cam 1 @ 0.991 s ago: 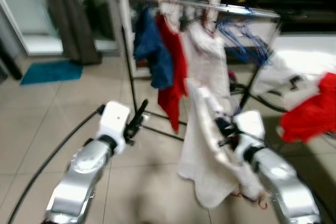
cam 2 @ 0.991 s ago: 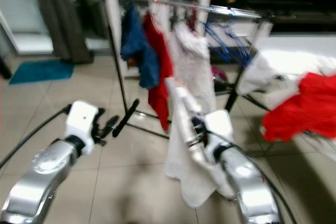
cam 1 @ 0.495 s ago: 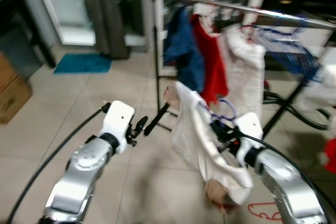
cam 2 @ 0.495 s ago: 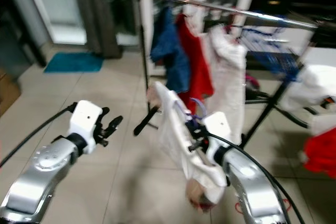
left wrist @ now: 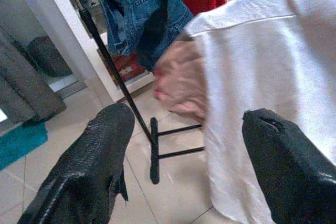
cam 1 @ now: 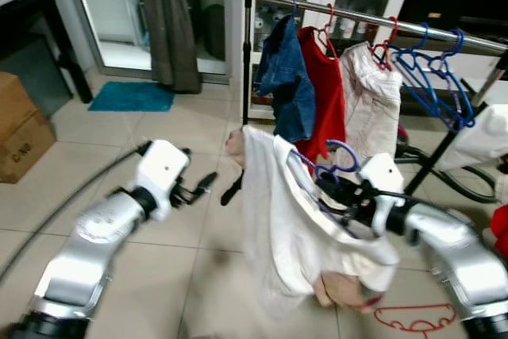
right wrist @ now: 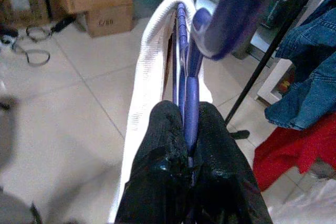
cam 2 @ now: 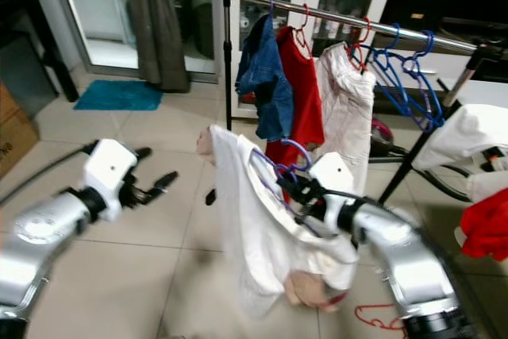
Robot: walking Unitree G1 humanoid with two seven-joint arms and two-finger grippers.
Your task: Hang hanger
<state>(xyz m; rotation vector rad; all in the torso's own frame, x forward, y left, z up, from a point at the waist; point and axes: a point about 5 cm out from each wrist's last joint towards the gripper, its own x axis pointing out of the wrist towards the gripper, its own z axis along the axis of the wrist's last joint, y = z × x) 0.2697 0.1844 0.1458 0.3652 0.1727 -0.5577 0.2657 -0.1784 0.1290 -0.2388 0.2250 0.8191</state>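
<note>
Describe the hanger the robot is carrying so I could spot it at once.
Start at the long metal clothes rail with garments hanging from it. In front of it, the robot's right gripper is shut on a purple plastic hanger draped with a white shirt. Unlike the bare blue hangers on the rail, it is off the rail and carries clothing.

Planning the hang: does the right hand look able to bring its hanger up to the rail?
Probably yes: the right hand grips the purple hanger below the rail, with open rail between hung clothes.
</note>
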